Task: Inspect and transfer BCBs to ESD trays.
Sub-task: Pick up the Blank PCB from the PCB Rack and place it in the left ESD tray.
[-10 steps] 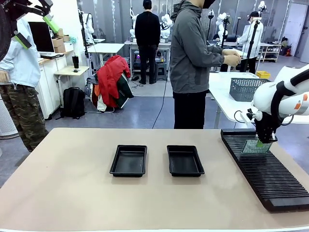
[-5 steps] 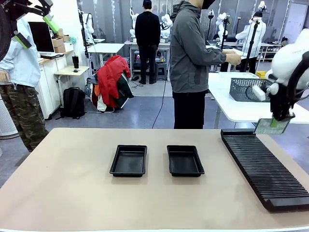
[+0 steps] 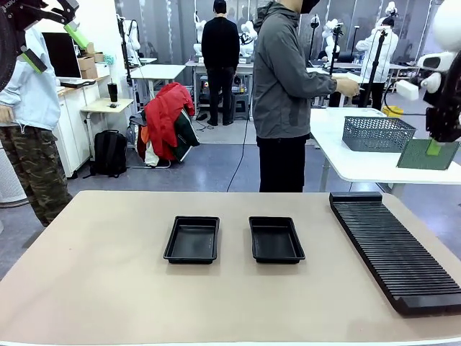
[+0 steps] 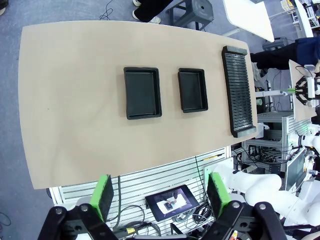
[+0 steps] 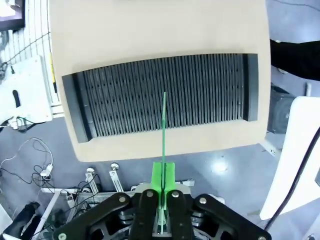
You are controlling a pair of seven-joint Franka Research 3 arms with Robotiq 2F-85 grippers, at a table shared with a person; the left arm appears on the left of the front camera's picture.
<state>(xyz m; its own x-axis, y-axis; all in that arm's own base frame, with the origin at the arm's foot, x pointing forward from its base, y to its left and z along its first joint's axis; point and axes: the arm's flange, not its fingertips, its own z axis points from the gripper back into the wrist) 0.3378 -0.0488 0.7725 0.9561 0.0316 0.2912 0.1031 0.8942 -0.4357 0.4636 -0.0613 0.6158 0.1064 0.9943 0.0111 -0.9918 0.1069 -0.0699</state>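
Tan table (image 3: 108, 288), busy lab behind. Nearest you: left tray (image 3: 191, 239) and right tray (image 3: 276, 239) side by side mid-table, both bare inside. Rack (image 3: 392, 245) runs along the right edge, slots look vacant. Right gripper (image 3: 434, 148) is up in the air above the rack's middle, clamped on the top edge of a BCB (image 3: 427, 154); board hangs below the pads. Left gripper (image 4: 161, 196) sits high over the table, jaws spread, holding nothing. Beyond, a person (image 3: 284, 94) stands side-on near a mesh basket (image 3: 377, 132). My read: board is thin, light, stiffish, scratch-prone. You want the pinch on the edge margin, off the faces.
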